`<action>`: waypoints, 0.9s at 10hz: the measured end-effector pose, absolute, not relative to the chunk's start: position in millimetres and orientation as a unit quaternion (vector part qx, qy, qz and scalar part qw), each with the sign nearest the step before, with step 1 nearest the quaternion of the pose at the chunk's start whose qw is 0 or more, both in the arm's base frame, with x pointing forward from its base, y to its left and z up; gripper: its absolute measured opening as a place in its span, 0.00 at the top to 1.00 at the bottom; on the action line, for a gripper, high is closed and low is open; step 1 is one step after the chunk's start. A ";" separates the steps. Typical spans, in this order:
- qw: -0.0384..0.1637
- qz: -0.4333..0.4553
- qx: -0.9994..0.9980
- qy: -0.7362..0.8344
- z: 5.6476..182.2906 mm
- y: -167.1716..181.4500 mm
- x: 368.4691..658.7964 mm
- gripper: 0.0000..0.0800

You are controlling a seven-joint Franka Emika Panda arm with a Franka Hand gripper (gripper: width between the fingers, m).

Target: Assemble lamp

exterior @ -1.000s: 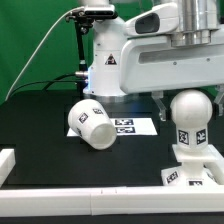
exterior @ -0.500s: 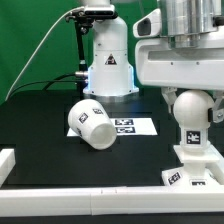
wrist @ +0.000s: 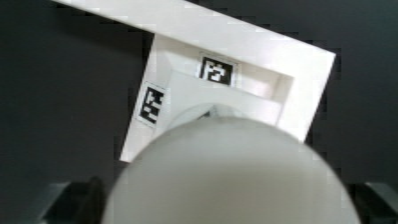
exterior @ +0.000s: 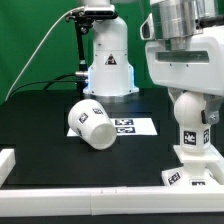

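You had the bulb (exterior: 188, 112) standing upright on the base (exterior: 196, 168) at the exterior view's right, with the arm close above it. In the wrist view its round head (wrist: 222, 165) filled the lower middle of the picture. You could not tell whether the jaws were spread or pinching the bulb. The shade (exterior: 91, 123) lay on its side on the desk (exterior: 40, 140), just beside the marker board (exterior: 135, 126), well apart from the base.
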State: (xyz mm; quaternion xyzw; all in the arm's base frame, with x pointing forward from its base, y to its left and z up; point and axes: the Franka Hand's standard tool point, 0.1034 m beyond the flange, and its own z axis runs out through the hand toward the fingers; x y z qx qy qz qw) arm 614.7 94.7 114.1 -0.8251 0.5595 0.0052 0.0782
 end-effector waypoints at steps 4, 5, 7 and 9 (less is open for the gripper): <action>0.065 0.018 -0.965 0.253 116.1 100.6 613.0 0.13; 0.066 0.013 -0.972 0.226 116.1 99.5 614.2 0.13; 0.063 0.009 -0.983 0.174 115.7 97.5 614.3 0.13; 0.056 -0.004 -0.998 0.038 118.3 93.1 617.0 0.13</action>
